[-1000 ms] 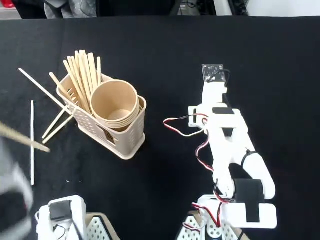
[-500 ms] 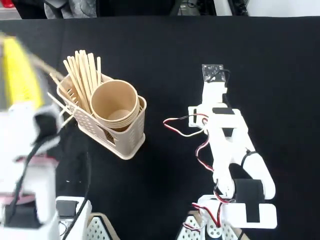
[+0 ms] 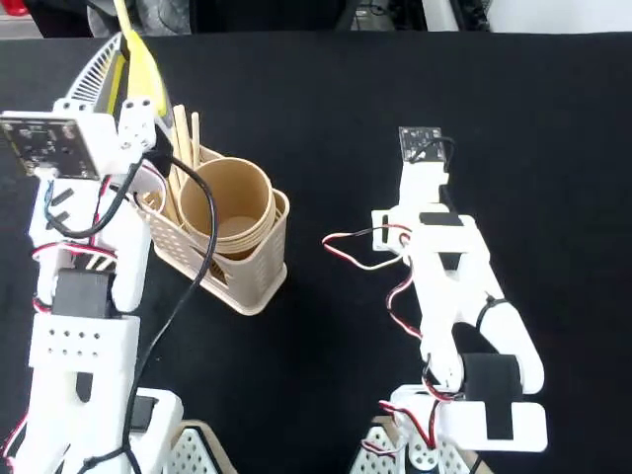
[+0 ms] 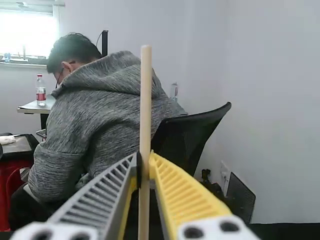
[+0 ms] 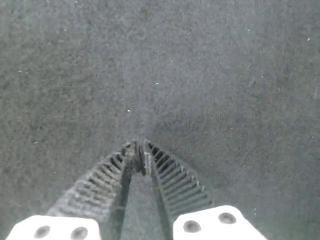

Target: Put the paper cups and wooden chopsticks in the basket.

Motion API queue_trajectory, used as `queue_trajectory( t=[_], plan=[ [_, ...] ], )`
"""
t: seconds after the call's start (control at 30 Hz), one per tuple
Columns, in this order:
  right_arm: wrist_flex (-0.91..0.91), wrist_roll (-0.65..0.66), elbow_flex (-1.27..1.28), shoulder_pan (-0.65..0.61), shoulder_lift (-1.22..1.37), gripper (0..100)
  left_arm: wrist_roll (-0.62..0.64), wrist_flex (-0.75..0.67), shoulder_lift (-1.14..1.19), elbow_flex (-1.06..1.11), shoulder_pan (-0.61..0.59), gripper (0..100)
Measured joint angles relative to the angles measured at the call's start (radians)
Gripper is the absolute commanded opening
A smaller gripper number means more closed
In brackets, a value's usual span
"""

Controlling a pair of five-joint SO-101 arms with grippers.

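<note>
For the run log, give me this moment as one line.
left hand: shut on chopstick, aloft by basket | right hand: shut, empty, at table | paper cups: in basket

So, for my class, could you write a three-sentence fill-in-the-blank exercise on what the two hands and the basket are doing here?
1. The left hand, raised above the table, is shut on a wooden ____.
2. The paper cups sit stacked inside the ____.
3. The right hand, low over the black table, is ____ (open or shut), with nothing in it.

Missing words: chopstick; basket; shut.
</note>
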Motion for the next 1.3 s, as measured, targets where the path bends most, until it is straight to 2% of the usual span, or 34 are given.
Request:
queue_trajectory(
  t=[0.17, 0.33, 0.43, 0.6, 1.03, 1.13, 1.3],
  plan=[
    [0.0, 0.0, 0.0, 0.0, 0.0, 1.5, 0.0, 0.0, 0.0, -0.002, 0.002, 4],
    [0.0, 0.0, 0.0, 0.0, 0.0, 1.5, 0.0, 0.06, 0.0, -0.028, 0.006, 11],
    [0.0, 0.0, 0.0, 0.0, 0.0, 1.5, 0.046, 0.121, 0.008, -0.072, 0.005, 11],
    [0.0, 0.0, 0.0, 0.0, 0.0, 1.5, 0.117, 0.14, 0.009, -0.098, -0.049, 11],
    [0.0, 0.0, 0.0, 0.0, 0.0, 1.5, 0.123, 0.155, 0.009, -0.098, -0.051, 11],
    [0.0, 0.0, 0.0, 0.0, 0.0, 1.5, 0.123, 0.203, 0.014, -0.132, -0.055, 11],
    [0.0, 0.0, 0.0, 0.0, 0.0, 1.5, 0.123, 0.367, 0.012, -0.278, -0.101, 14]
  ],
)
